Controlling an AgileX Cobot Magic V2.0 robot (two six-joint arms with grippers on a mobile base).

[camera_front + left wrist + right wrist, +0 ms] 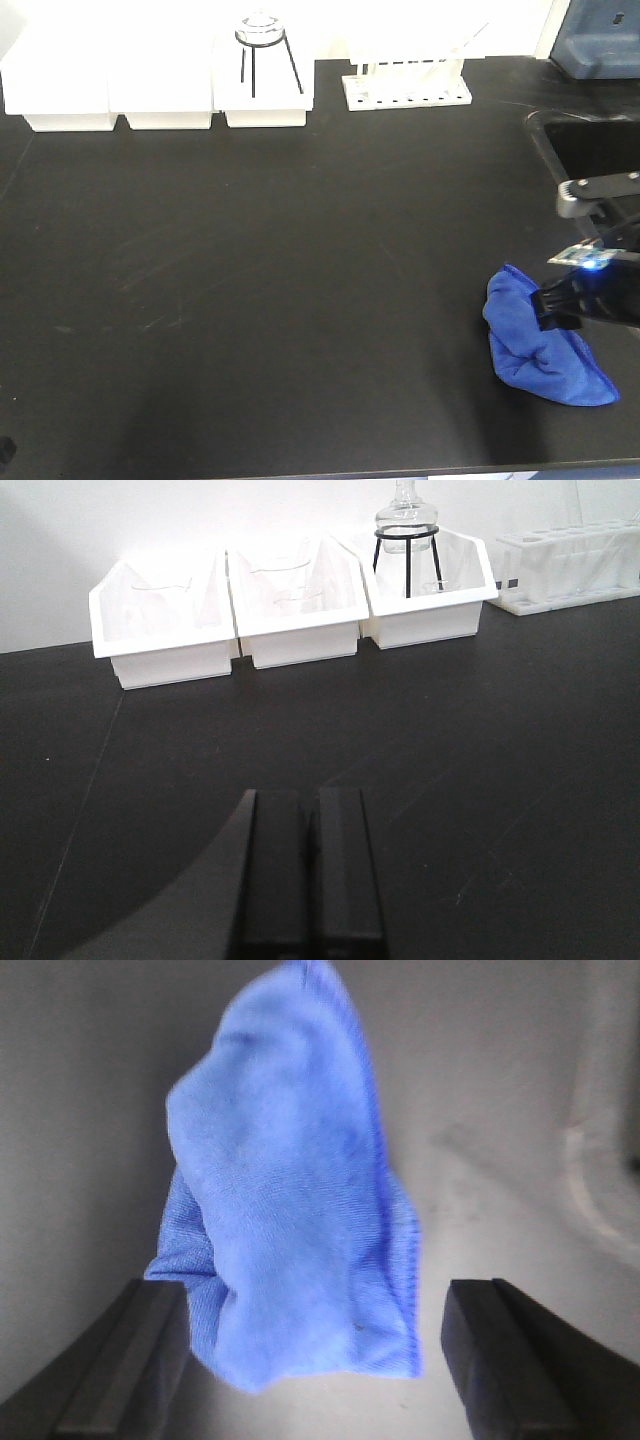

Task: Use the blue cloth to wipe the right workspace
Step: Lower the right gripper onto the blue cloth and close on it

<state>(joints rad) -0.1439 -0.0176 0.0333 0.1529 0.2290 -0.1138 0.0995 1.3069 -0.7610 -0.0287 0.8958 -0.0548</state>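
- Left wrist view: the left gripper (pixel 308 815) is above the black bench (pixel 520 780), fingers pressed together with nothing between them.
- White bins (pixel 160 85) line the bench's back edge.
- The blue cloth (pixel 545 350) lies bunched near the front right corner.
- The right gripper (pixel 315 1305) is over it, fingers spread wide with the cloth between them, unclamped.

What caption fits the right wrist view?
Open right tool straddling the bunched blue cloth lying on the counter.
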